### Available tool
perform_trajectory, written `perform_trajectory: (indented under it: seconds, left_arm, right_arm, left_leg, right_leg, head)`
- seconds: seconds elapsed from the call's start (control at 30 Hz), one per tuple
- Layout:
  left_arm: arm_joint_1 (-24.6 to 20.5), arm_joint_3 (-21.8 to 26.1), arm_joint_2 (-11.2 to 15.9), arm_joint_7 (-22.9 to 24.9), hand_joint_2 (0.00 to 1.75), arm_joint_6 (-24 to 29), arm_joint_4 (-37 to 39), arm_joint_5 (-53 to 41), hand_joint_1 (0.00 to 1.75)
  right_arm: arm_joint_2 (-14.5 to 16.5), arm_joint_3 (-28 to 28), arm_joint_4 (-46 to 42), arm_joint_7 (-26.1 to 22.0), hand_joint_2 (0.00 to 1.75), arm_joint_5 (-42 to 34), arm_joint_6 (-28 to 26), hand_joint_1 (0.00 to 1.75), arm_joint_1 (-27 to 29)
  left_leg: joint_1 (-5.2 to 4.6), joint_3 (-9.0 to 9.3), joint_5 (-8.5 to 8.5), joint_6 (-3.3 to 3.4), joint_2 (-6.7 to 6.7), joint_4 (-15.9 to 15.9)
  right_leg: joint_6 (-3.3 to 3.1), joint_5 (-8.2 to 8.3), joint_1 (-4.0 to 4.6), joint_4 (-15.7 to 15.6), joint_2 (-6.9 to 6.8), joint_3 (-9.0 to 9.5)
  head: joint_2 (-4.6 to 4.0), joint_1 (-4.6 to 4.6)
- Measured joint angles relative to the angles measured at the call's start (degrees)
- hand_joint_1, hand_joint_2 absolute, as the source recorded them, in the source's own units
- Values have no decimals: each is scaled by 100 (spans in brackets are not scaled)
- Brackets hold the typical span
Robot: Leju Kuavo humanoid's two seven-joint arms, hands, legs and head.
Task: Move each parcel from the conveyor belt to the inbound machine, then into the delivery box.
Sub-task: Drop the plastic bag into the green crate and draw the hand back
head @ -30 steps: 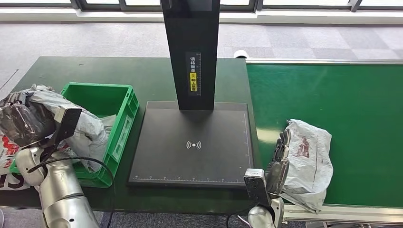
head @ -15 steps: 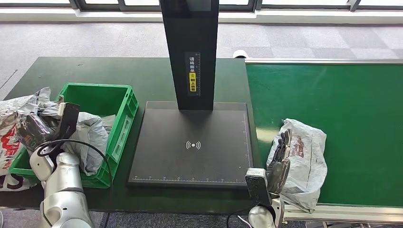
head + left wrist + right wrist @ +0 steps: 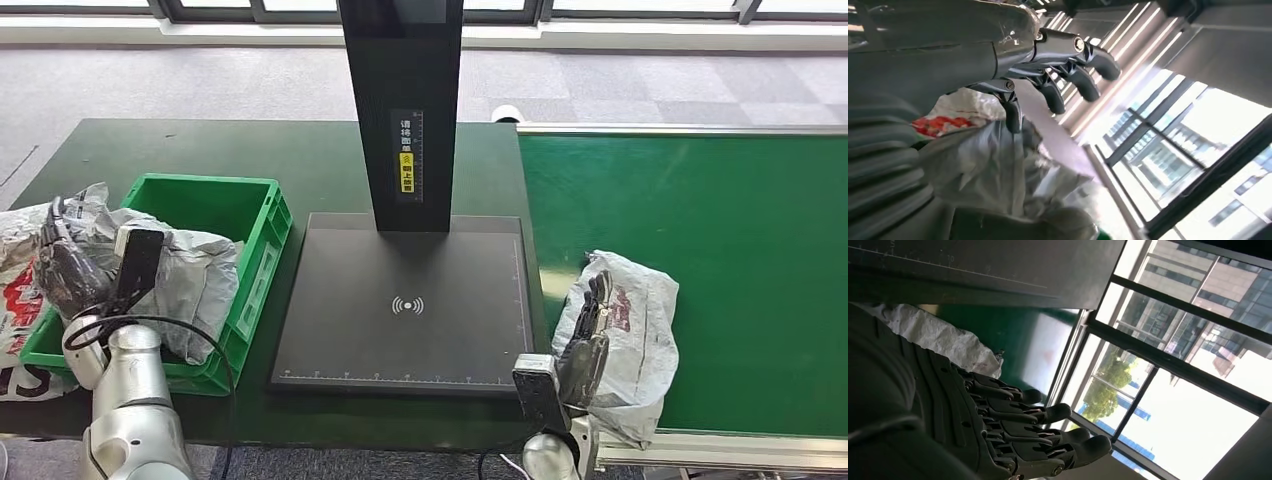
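The right hand (image 3: 585, 335) lies flat with fingers extended against the left side of a grey parcel (image 3: 630, 335) on the green conveyor belt (image 3: 720, 220), apparently not gripping it. The left hand (image 3: 68, 270), fingers spread and empty, hovers over the grey bag (image 3: 195, 275) in the green delivery box (image 3: 262, 215), left of the inbound machine (image 3: 405, 310).
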Motion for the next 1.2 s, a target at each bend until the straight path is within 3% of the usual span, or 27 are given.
perform_trajectory:
  seconds: [0.13,0.37,0.67,0.77,0.87,0.97,1.03,1.2]
  left_arm:
    - [166,23,-252,-438,0,0,-658,799,0]
    - [296,23,-424,-462,0,0,-1169,867,0]
    - [334,24,-495,-464,0,0,-1356,873,0]
    - [358,13,-516,-464,0,0,-1423,995,0]
    - [586,-136,-556,-467,0,0,-1821,1637,0]
    - [1156,-920,-665,-488,0,3,-2805,3317,0]
    - [1496,-1613,-726,-492,0,4,-3329,4106,0]
    - [1933,-2554,-768,-491,0,-4,-4002,4409,0]
  right_arm:
    - [31,-439,104,168,0,774,-1,0,-129]
    - [72,-787,203,195,0,862,-3,0,-203]
    - [86,-845,230,197,0,869,-3,0,-213]
    - [87,-962,262,346,0,1260,-3,0,-262]
    - [16,-1515,667,1109,0,2749,9,0,-629]
    - [-316,-2121,1820,3020,0,4514,13,0,-1243]
    - [-510,-2415,2475,3864,0,4852,4,0,-1502]
    - [-668,-2663,3497,4073,0,5072,-3,0,-1871]
  left_leg:
    - [-1,0,-1,1,-2,1]
    - [-1,0,-1,1,-3,1]
    - [0,0,0,0,-2,0]
    - [0,-1,-1,0,-1,0]
    - [0,5,-3,1,20,1]
    - [-5,8,-6,15,30,8]
    - [-8,-3,-2,25,-16,11]
    - [-13,-4,-6,23,-12,12]
  right_leg:
    - [1,0,-3,-1,-1,1]
    - [1,0,-1,-1,-2,0]
    - [0,0,2,0,-2,0]
    - [0,0,0,0,-2,0]
    - [0,4,-2,-1,15,-2]
    - [16,8,-7,-7,29,1]
    - [30,1,-11,-8,-12,12]
    - [32,3,-12,-9,-7,7]
  head:
    - [0,0]
    - [0,0]
    - [0,0]
    - [0,0]
    - [0,0]
    - [0,-2]
    - [0,-1]
    - [0,-2]
